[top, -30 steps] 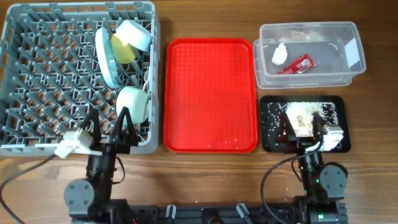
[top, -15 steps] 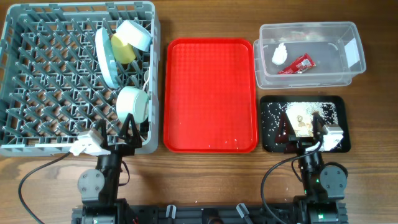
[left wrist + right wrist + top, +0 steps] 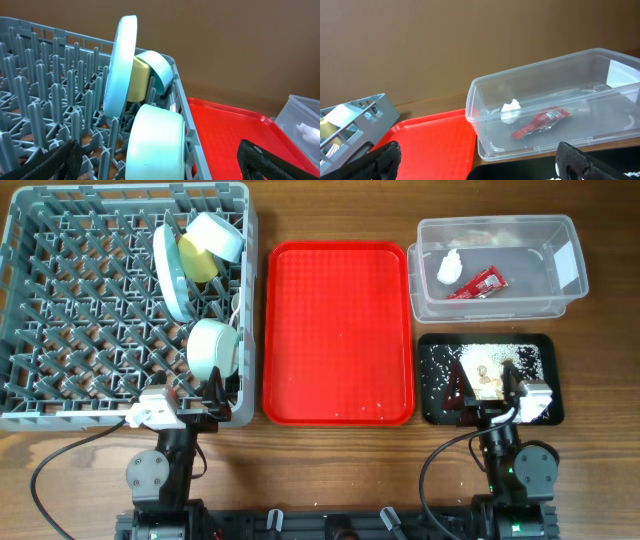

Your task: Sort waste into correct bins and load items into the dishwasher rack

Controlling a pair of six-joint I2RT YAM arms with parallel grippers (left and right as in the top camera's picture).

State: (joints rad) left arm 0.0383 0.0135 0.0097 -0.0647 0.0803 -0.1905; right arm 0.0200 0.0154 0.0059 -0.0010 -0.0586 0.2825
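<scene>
Change: left gripper [image 3: 195, 392] has come down at the near right corner of the large square grey plastic dishwasher rack [image 3: 80, 310]. The right gripper [image 3: 487, 392] and everything on the table lie as before.
Overhead, rack: the light blue round plate [image 3: 170, 272] stands on edge among the pegs, with the small yellow cup [image 3: 200, 262] just beside it. A pale round vessel [image 3: 217, 235] leans against the cup, and the mint-green bowl [image 3: 213, 345] sits nearer the arms. The white plastic cutlery cannot be made out for certain.
Overhead, middle: the larger red serving tray [image 3: 338, 330] bears nothing.
Overhead, bins: the clear plastic rectangular tub [image 3: 520, 308] holds the crumpled white napkin [image 3: 450, 268] and the small red foil wrapper [image 3: 478, 283]. The shallow flat black rectangular tray [image 3: 430, 412] carries the whitish-brown rice-like food scraps [image 3: 490, 370].
Overhead, grippers: both stand with jaws spread wide and nothing between them. The left is at the rack's near right corner, the right over the black tray's near edge.
Left wrist: the dark fingers [image 3: 55, 160] sit far apart at the bottom corners. The bowl, cup and plate line up ahead, and nothing is gripped.
Right wrist: the fingers [image 3: 380, 160] are likewise wide apart and empty. The tub with napkin and wrapper lies ahead.
Step in hand: sorting and loading look finished, with the arms apparently parking.
Next move: it calls for confirming that the spoon and fork are in the rack. If they are, no grasp is needed.
</scene>
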